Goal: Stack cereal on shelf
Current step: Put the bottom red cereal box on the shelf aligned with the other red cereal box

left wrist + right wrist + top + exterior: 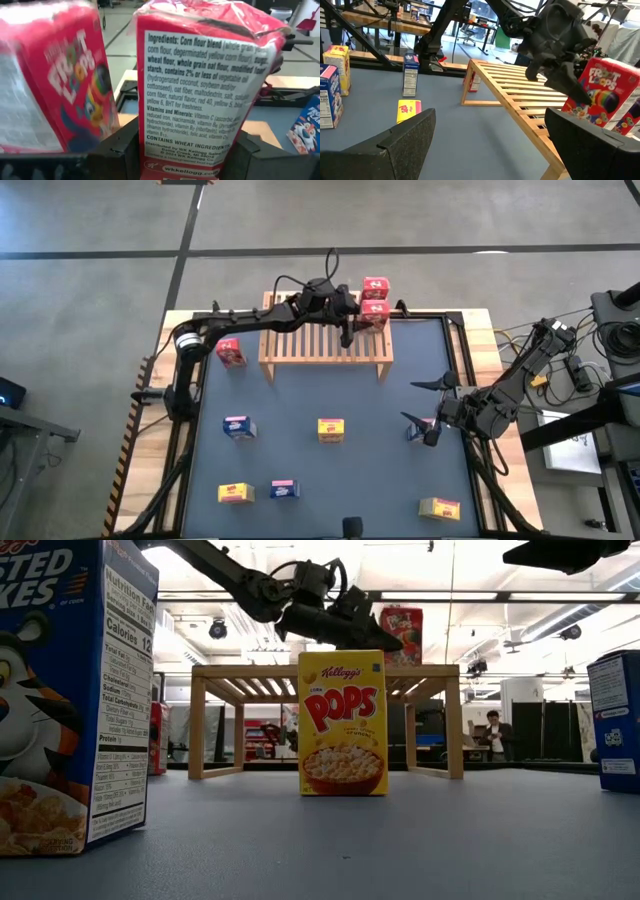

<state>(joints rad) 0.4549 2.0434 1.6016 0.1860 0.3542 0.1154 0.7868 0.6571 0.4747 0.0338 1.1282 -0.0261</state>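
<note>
From above, my left gripper [352,323] reached over the shelf [325,340] to its right back corner, clamped on a red cereal box [372,319] just in front of a second red box [375,286] standing at the shelf's back edge. A third red box [231,352] sat on the desk [330,470] just left of the shelf. My right gripper [432,412] waited well in front of the shelf's right end, fingers spread, right beside a blue box [421,428]. The other blue and yellow boxes lay scattered on the desk in front of the shelf.

At table height, a yellow box [342,722] stood upright before the shelf, and my left gripper hung above the slats beside a red box.

Through my left wrist, the held box filled the space between my fingers [117,152], its long axis upright and its ingredients panel facing me; the other red box stood close alongside.

Through my right wrist, the left gripper pinched the red box at the shelf's end, my own fingers parted and holding nothing. I judged the left arm nearer for setting this box down next to its neighbour.
</note>
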